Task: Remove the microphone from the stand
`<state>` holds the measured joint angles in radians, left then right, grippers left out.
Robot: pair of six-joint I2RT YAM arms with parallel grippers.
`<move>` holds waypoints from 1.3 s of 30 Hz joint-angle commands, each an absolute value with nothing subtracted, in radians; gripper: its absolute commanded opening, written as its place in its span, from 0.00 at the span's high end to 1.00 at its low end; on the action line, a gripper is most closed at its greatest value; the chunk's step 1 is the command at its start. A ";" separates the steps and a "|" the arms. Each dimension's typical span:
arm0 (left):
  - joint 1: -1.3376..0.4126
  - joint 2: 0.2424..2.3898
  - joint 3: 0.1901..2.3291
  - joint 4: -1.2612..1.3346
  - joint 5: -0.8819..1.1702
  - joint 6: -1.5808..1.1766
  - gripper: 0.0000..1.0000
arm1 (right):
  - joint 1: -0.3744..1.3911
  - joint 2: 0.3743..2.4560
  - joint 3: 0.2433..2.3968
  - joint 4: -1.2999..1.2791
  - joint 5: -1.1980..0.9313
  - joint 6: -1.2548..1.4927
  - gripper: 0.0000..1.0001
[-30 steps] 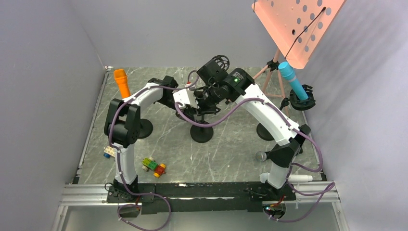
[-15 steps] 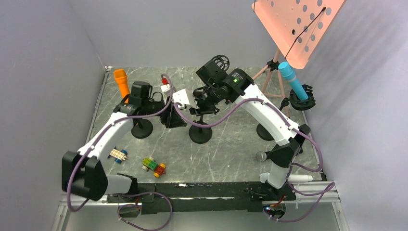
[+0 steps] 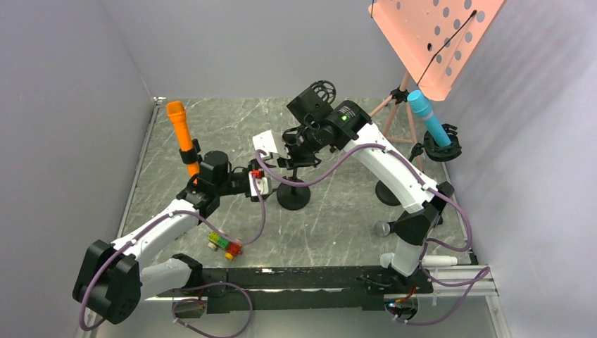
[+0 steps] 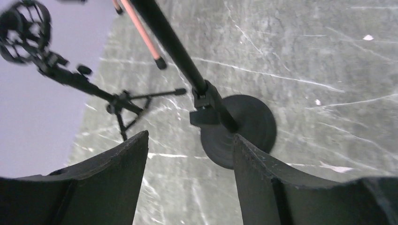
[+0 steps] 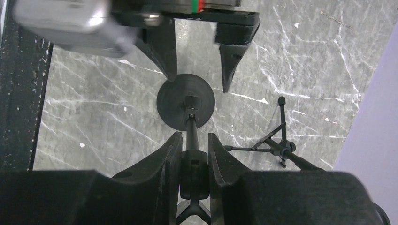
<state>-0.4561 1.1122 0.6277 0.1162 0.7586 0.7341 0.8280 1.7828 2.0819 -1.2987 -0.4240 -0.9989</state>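
An orange microphone (image 3: 178,123) stands upright in the clip of the left stand (image 3: 191,156). A blue microphone (image 3: 426,113) sits tilted in a holder at the right. The middle stand (image 3: 294,197) carries no microphone. My right gripper (image 3: 294,156) (image 5: 194,136) is shut on that stand's top clip (image 5: 194,171), above its pole and round base (image 5: 185,101). My left gripper (image 3: 266,184) (image 4: 190,136) hangs open and empty, low and just left of the same base (image 4: 244,126).
A grey-headed microphone (image 3: 384,227) and a white one (image 3: 440,260) lie by the right arm's base. A small tripod with a shock mount (image 4: 23,33) stands behind. An orange music stand (image 3: 433,39) rises at the back right. Toy bricks (image 3: 225,244) lie at the near left.
My left arm has turned its gripper almost on the spot, and the gripper has gone from shut to open. The right gripper has stayed shut on the clip.
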 commanded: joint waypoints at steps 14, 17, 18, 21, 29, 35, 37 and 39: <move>-0.568 1.200 0.618 0.167 0.696 1.134 0.47 | 0.830 1.803 2.103 -1.265 -0.395 -1.005 1.00; -0.569 1.228 0.628 0.146 0.682 1.149 0.50 | 0.830 1.805 2.100 -1.265 -0.397 -1.002 1.00; -0.569 1.235 0.630 0.144 0.682 1.152 0.50 | 0.830 1.805 2.100 -1.264 -0.397 -1.001 1.00; -0.572 1.254 0.635 0.128 0.694 1.164 0.52 | 0.830 1.806 2.100 -1.265 -0.397 -1.002 1.00; -0.601 1.286 0.636 0.089 0.700 1.198 0.56 | 0.829 1.810 2.102 -1.266 -0.399 -1.005 1.00; -0.621 1.302 0.608 0.165 0.655 1.141 0.65 | 0.830 1.818 2.104 -1.266 -0.404 -1.003 1.00; -0.625 1.305 0.607 0.177 0.647 1.118 0.67 | 0.830 1.818 2.103 -1.267 -0.405 -1.003 1.00; -0.631 1.307 0.600 0.187 0.645 1.104 0.68 | 0.829 1.818 2.102 -1.267 -0.408 -1.003 1.00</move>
<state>-0.5995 1.2747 0.6273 0.2237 0.6209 1.1637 0.8242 1.7962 2.0861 -1.2800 -0.4194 -0.9844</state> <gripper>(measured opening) 0.352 0.269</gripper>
